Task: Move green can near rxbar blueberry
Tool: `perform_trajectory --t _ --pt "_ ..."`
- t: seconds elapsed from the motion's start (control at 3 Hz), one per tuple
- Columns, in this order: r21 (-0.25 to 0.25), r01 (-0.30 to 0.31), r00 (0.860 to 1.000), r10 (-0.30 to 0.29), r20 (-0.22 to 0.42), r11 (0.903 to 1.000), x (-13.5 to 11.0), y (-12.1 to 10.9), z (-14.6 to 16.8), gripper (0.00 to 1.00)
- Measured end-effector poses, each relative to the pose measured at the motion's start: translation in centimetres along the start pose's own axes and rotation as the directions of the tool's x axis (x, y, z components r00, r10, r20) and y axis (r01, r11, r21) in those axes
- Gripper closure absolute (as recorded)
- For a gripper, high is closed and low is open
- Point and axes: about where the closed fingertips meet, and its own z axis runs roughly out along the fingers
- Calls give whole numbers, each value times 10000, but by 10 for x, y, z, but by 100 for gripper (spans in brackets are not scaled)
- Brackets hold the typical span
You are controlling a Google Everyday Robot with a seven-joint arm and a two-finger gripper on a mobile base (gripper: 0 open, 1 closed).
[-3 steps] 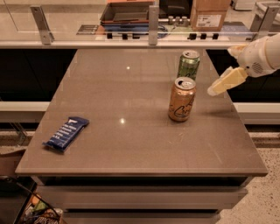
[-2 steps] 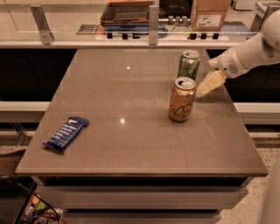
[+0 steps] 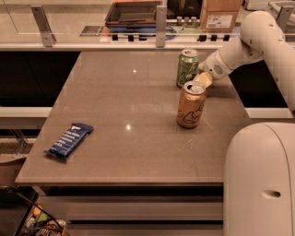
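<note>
The green can stands upright at the far right of the table, slim with pale markings and a silver top. The rxbar blueberry, a flat dark blue wrapper with white text, lies near the table's front left corner. My gripper hangs off the white arm from the right. It sits just to the right of the green can, behind the top of the orange-gold can. Its pale tips are partly hidden by that can.
An orange-gold can with dark script stands in front of the green can. The grey table has a counter with a tray and a cardboard box behind it. A white part of my body fills the lower right.
The arm has swung left and in toward the green can; the gripper went from well right of the cans to right beside the green can. The green can has moved a little left; neither the orange-gold can nor the bar has moved.
</note>
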Motion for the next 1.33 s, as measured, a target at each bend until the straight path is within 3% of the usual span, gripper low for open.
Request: perform_trajectory --t 1.0,1.33 --pt "-1 -1 10000 1 0 10000 -1 0 -1 0" --pt "114 20 10000 -21 97 9999 -4 -11 1 0"
